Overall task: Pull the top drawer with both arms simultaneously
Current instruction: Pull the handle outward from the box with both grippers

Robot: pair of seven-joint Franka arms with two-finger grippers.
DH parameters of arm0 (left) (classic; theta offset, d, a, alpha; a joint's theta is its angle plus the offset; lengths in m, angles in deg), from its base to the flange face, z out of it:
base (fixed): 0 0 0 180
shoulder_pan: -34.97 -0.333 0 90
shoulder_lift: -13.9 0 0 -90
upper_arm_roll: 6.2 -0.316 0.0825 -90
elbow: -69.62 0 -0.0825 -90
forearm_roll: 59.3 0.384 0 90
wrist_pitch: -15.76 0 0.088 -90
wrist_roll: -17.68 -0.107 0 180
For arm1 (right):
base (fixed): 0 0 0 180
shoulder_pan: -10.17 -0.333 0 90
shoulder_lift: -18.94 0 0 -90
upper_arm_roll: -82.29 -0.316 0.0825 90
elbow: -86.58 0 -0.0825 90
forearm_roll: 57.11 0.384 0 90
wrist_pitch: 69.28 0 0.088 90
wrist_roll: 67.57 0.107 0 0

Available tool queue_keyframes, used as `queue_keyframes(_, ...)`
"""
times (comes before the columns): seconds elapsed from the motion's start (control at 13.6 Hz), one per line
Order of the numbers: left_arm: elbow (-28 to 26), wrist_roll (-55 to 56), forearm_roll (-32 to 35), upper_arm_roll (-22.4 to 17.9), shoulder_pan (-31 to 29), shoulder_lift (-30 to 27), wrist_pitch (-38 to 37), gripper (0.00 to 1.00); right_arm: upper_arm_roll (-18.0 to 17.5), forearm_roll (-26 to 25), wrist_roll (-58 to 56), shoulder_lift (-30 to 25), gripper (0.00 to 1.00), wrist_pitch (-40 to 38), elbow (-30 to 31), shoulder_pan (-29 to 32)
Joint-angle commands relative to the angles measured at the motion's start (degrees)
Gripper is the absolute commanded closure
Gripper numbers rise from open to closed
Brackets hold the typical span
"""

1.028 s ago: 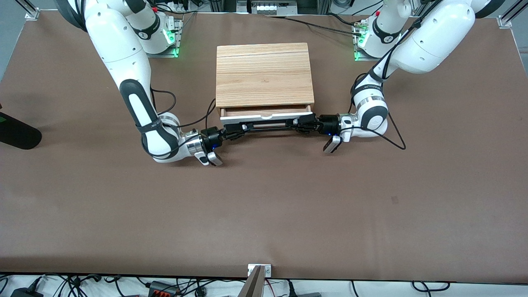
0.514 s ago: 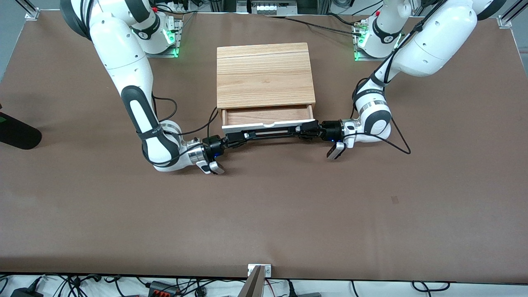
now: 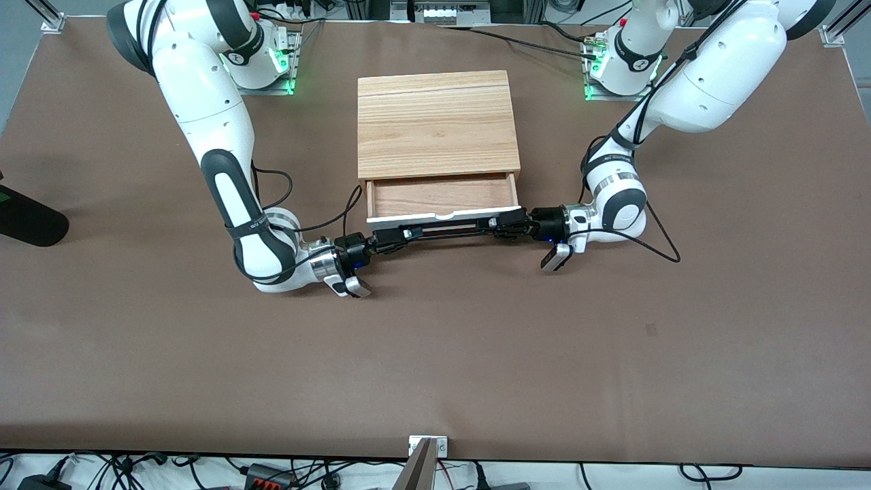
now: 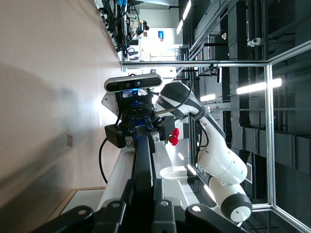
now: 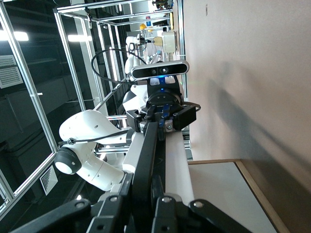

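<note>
The top drawer (image 3: 441,196) stands partly pulled out of the light-wood cabinet (image 3: 435,122), with its wood inside showing. Its white front panel (image 3: 442,215) faces the front camera, and the black bar handle (image 3: 449,230) runs along it. My right gripper (image 3: 389,238) is shut on the handle's end toward the right arm. My left gripper (image 3: 507,223) is shut on the end toward the left arm. In the left wrist view my left gripper (image 4: 144,191) clamps the handle (image 4: 144,160). In the right wrist view my right gripper (image 5: 142,187) clamps the handle (image 5: 148,150).
Brown table mat (image 3: 435,354) spreads wide in front of the drawer. A black object (image 3: 27,219) lies at the right arm's end of the table. A metal bracket (image 3: 427,446) sits at the near edge. Wrist cables (image 3: 656,235) trail on the mat.
The drawer has slid farther out of the cabinet toward the front camera. Both grippers moved the same way, still shut on the handle.
</note>
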Motion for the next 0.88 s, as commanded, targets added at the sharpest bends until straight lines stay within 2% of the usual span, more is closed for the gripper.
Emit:
queue_keyframes(0.0,2.4,-3.5,-1.3,-0.6,-0.1,1.3,1.4,0.85,0.0,1.0,1.3,1.2,0.95,-0.4,-1.7,1.3)
queue_keyframes(0.15,2.4,-1.2,-0.9,-0.6,-0.2,1.2,1.4,0.76,0.0,1.0,1.4,1.2,0.89,-0.4,-1.7,1.3)
queue_keyframes(0.22,2.5,1.7,-0.9,-0.6,-0.2,1.0,1.2,0.69,-0.1,1.2,1.8,1.2,0.61,-0.5,-1.7,1.3)
queue_keyframes(0.29,2.8,2.4,-0.2,-0.6,-0.2,1.0,1.2,0.56,-0.1,1.7,5.2,1.2,0.01,-0.8,-1.7,1.3)
queue_keyframes(0.59,3.5,4.3,1.3,-0.6,-0.5,1.0,1.2,0.55,-0.1,2.0,7.2,0.8,0.00,-0.4,-1.8,1.2)
queue_keyframes(0.81,5.2,4.6,5.1,-0.7,-2.2,1.0,1.2,0.55,1.0,1.2,10.0,0.1,0.00,-0.5,-5.3,1.3)
